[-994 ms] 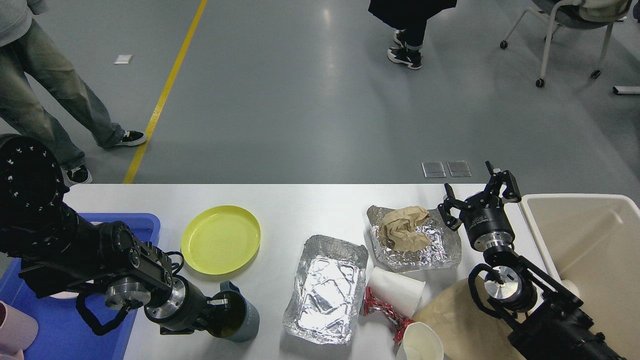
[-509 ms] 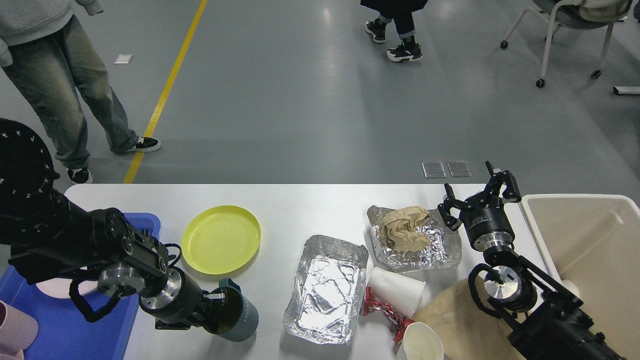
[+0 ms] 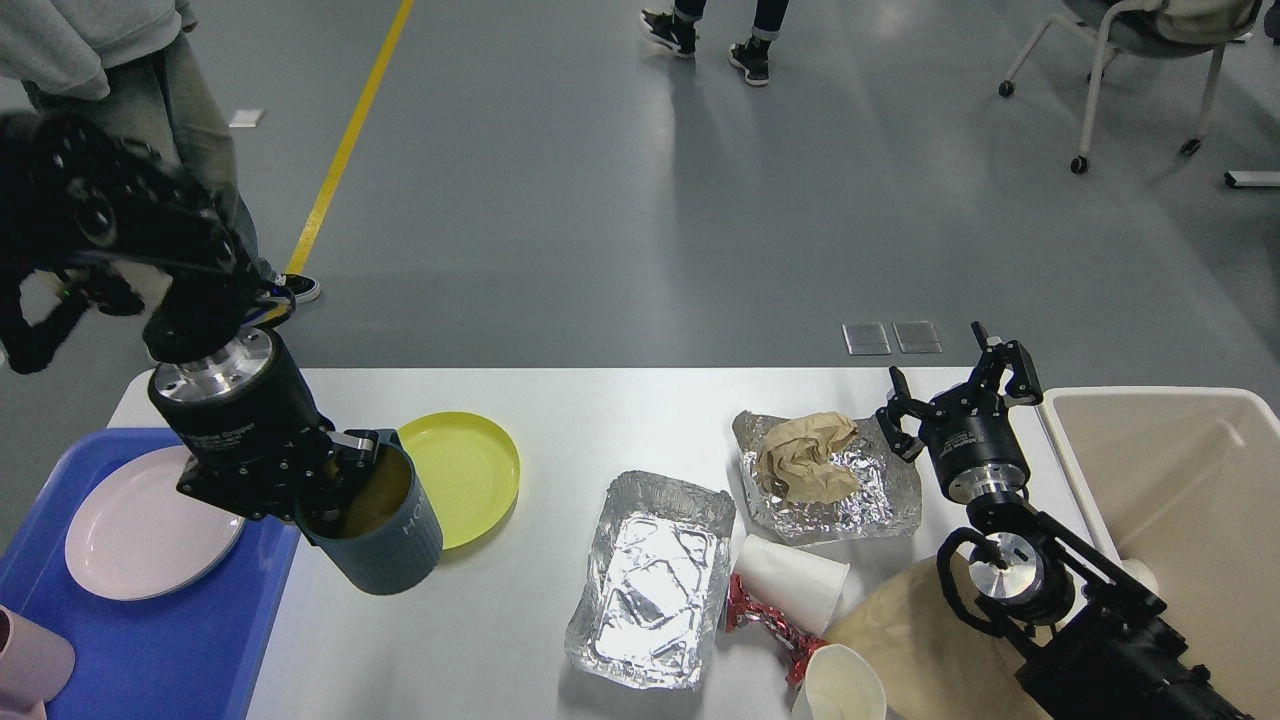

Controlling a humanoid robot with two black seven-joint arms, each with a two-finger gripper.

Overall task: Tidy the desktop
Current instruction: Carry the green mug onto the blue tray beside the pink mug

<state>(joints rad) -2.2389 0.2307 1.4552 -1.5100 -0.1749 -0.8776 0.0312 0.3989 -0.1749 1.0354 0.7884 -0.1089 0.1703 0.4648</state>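
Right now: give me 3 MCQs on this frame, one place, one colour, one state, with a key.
1. Where is the pink plate?
A. in the blue tray
B. in the beige bin
C. on the floor

2. What colour is the plate on the white table?
A. red
B. yellow
C. black

3. What is the left tool doing?
A. hanging open
B. gripping a foil tray
C. gripping the grey mug

Key: 1 A, the plate lies on the tray's blue floor. 2 B, it is plainly yellow. 3 C, the tool is clamped on the mug's rim, and the mug is tilted.
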